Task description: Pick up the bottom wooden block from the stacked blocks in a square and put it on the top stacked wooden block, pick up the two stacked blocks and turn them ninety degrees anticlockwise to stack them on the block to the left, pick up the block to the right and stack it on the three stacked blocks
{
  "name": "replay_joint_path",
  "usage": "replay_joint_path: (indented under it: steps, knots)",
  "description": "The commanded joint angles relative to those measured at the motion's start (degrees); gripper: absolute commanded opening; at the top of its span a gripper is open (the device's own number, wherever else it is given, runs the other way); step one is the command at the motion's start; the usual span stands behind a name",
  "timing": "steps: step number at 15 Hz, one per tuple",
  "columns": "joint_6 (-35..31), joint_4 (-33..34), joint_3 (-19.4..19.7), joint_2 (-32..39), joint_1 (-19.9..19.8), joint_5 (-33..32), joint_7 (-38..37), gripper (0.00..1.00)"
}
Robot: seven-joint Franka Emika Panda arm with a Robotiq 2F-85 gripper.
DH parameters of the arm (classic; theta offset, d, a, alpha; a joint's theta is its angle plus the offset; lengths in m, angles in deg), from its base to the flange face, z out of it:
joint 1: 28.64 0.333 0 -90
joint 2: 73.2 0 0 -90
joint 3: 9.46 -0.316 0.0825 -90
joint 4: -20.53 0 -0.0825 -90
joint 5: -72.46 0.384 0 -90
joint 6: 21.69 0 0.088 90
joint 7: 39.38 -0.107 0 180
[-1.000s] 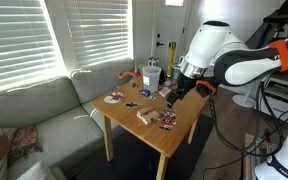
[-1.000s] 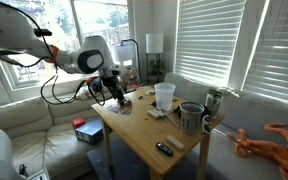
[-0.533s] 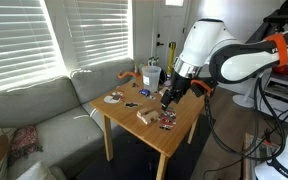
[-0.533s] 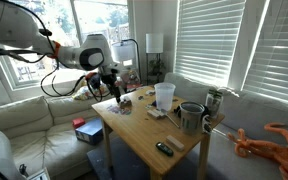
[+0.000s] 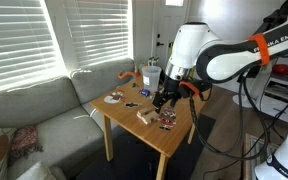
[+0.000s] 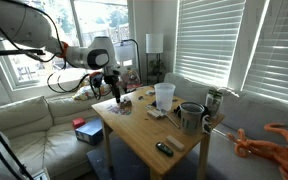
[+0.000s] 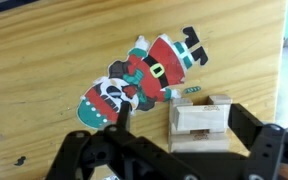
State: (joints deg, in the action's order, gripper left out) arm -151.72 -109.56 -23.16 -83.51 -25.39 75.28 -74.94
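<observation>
On the tabletop (image 7: 44, 60), close to its edge, the stacked wooden blocks (image 7: 199, 118) sit just right of a Santa cutout (image 7: 144, 75). The tool (image 7: 176, 135) hangs above them, jaws spread wide, apparently to straddle them for a grasp.

Daylight pours through slatted blinds (image 5: 84, 35) into a living room, laying bright stripes across a grey sofa (image 5: 34, 105) set below them. A small wooden table (image 5: 176, 138) on slim legs stands just beside the sofa, over a dark floor (image 5: 124, 165). In an exterior view, closed blinds (image 6: 219, 40) fill the wall behind the sofa's pale cushions (image 6: 249, 108). An uncovered window (image 6: 84, 18) there shows sunlit greenery outside. A lamp (image 6: 153, 43) with a white shade stands near that window, beyond the far end of the table.
</observation>
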Motion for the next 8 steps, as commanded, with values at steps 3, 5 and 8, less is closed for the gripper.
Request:
replay_joint_path:
  steps: [3, 5, 8]
  knots:
    - [1.27, 4.99, 0.15, 5.03, 1.72, -3.09, -2.99, 1.00]
    - [2.16, 6.24, 0.16, 6.18, 2.16, -5.07, -4.10, 1.00]
    - [2.56, 7.62, 0.54, 7.64, 2.78, -7.13, -5.41, 1.00]
